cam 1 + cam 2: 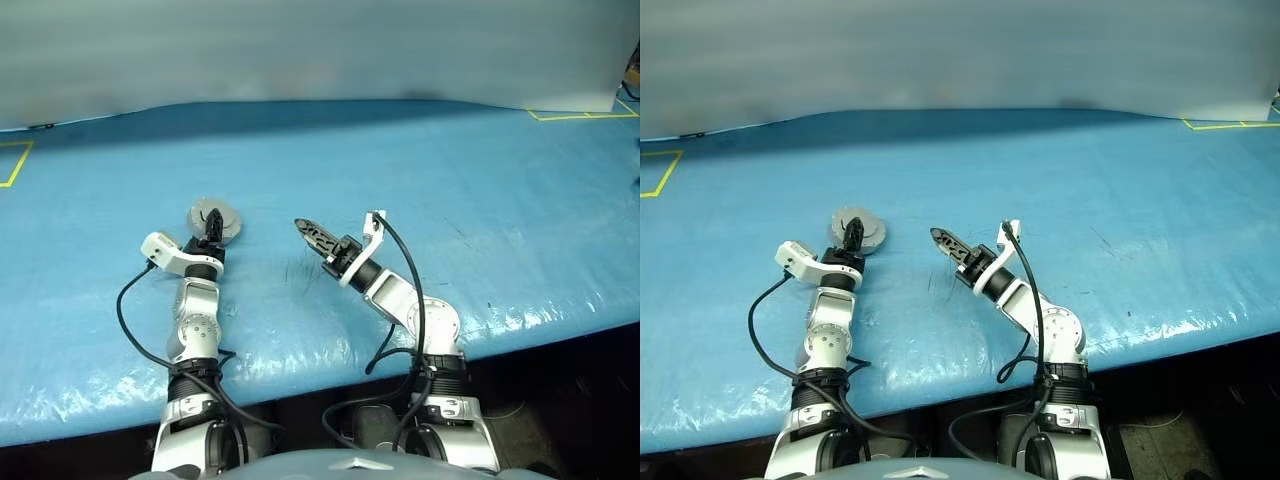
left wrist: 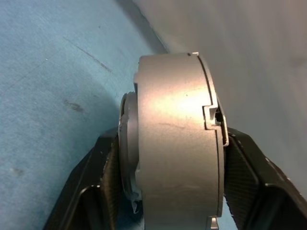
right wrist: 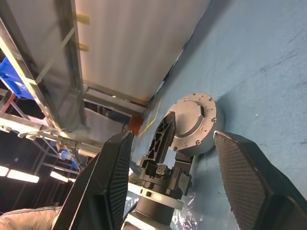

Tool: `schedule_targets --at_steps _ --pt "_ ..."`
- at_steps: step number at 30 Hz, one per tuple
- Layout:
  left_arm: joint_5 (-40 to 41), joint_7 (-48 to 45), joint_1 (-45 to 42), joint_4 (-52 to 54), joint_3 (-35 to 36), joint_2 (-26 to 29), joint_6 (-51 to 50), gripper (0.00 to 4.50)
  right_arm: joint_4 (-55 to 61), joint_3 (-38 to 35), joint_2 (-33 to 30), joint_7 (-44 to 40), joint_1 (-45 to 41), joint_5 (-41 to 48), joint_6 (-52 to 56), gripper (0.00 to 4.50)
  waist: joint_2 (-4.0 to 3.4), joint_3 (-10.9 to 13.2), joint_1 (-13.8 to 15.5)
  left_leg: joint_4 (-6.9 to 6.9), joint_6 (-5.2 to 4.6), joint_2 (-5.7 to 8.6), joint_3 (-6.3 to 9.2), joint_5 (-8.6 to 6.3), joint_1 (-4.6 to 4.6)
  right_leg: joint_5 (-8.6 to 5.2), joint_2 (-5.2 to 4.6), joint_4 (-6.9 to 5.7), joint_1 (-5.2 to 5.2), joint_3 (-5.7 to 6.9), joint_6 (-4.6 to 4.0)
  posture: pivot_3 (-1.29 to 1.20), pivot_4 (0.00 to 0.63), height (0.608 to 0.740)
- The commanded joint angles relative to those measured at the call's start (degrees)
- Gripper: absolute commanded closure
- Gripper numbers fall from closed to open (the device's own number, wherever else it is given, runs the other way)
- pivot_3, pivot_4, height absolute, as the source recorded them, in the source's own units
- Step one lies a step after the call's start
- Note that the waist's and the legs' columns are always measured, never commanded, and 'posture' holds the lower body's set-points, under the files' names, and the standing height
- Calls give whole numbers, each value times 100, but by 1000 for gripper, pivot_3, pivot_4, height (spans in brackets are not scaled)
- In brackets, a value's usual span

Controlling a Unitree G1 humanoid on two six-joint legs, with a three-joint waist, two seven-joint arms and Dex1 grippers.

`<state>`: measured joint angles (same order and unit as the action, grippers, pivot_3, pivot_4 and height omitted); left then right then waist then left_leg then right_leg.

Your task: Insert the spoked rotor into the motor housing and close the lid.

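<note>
Motor housing point(image 1: 215, 219) with its lid point(image 3: 194, 117) shut sits on the blue table point(image 1: 450, 200), between the left gripper point(image 1: 213, 228) fingers, one pad on each flat side. Right gripper point(image 1: 310, 234) hovers apart, jaws spread, empty.

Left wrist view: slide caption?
Left hand straddling the closed motor housing, fingers on either side, above blue table.

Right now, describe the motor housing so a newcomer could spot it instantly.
On the blue tarp-covered table, follow the left arm to its gripper. The motor housing is the squat grey metal puck at the fingers, its holed lid shut. It is the one loose object there.
</note>
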<state>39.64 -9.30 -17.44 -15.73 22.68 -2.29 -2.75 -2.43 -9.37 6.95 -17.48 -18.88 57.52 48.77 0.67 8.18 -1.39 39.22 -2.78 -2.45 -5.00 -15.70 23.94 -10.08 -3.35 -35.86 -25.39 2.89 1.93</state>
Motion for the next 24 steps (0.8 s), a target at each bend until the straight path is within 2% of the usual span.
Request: schedule_targets --at_steps 1,6,8,9,12,14,16,18,19,24 --pt "-501 356 236 53 136 164 370 18 226 44 61 -10 53 45 -22 1624 0 0 2 -1 0 0 -1 0 -4 0 0 -1 3 -1 0 0 150 740" --pt "-549 635 874 674 521 227 731 18 155 37 39 50 18 47 71 1624 -2 -2 -63 -1 0 -15 -12 -1 -23 0 -3 -5 12 -18 0 0 150 740" --pt "-526 602 1162 1001 606 264 810 18 143 100 6 -6 -13 -85 -5 1624 -2 -2 -80 -2 0 -19 -13 -1 -25 0 -3 -8 11 -20 0 0 150 740" --pt "-594 451 1345 1179 544 340 849 18 187 220 -17 -182 3 -383 -370 1624 -2 -2 -71 -2 0 -20 -14 0 -26 0 -3 -9 11 -21 0 0 150 740" --pt "-705 -404 1907 1760 99 622 850 18 198 912 -322 -843 110 -1899 -2116 1624 -2 -2 -43 -2 3 -17 -14 1 -23 0 -4 -10 6 -20 -1 0 150 740" --pt "-746 -906 2180 2073 -232 827 765 18 35 1155 -521 -1071 145 -2499 -2807 1624 -1 -2 15 1 1 -17 -11 1 -18 -7 -14 -8 6 -18 0 0 150 740" --pt "-855 -1505 2484 2442 -684 1139 622 18 -199 1347 -932 -1339 135 -2992 -3150 1624 1 -3 31 6 -3 -14 -16 -1 -17 -14 -18 -6 7 -24 -13 0 150 740" --pt "-978 -1984 2680 2673 -1066 1468 515 18 -346 1581 -1549 -1942 91 -3137 -2841 1624 -1 -2 45 18 -11 -13 -21 -5 -20 -13 -21 -6 15 -28 -16 0 150 740" --pt "-1034 -2213 2746 2747 -1241 1650 448 18 -439 1732 -1831 -2035 91 -3484 -3097 1624 -1 -2 43 19 -13 -13 -26 -7 -23 -12 -23 -5 17 -32 -16 0 150 740" --pt "-1815 -2912 2822 2697 -1997 2488 331 18 -760 1784 -2530 -2252 92 -4212 -3906 1624 -8 2 -4 19 -5 -13 -45 -3 -26 -29 -6 -13 -1 -35 -7 0 150 740"
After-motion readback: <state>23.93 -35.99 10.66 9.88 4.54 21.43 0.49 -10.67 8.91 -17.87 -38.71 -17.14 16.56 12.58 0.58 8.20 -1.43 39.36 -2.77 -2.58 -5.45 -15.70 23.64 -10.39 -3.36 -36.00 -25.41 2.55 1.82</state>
